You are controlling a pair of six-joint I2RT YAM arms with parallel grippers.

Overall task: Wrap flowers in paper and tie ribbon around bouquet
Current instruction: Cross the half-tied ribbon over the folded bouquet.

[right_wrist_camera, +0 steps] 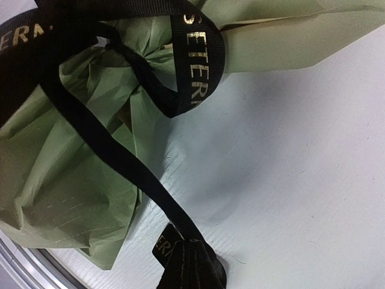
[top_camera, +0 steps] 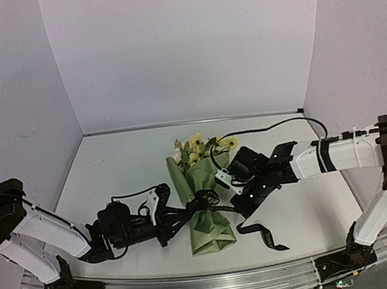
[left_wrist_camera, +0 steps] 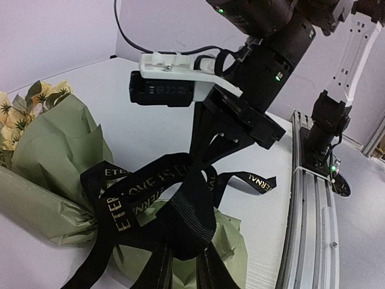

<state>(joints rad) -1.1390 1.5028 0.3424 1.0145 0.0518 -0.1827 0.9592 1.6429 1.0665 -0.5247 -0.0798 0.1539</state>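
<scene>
Bouquet (top_camera: pixel 206 210): lying flat mid-table, close to the near edge, blooms aimed at the far edge, so each arm can reach the waist from its own side.
Flowers (top_camera: pixel 197 144): yellow and cream heads poking out of the far end of the cone, stems hidden inside.
Paper (top_camera: pixel 212 234): olive green, pinched in at the waist and flaring toward the near edge, bunched where the band bites.
Ribbon (left_wrist_camera: pixel 180 205): black with gold lettering, looped and knotted round the waist; loose tail trailing across the table (top_camera: pixel 111 169) toward the near right corner.
Right pincer (top_camera: pixel 233 203): clamped shut on a ribbon strand just right of the knot, probably holding tension so the knot cannot slacken.
Left pincer (top_camera: pixel 183 212): nosed right in against the knot from the left, ribbon draped over it; gripping or letting go, cannot tell.
Stage, by the look of it: wrap done, knot formed, only snugging and release left.
Risk: a hard tug could drag the light bundle sideways or crush the paper.
</scene>
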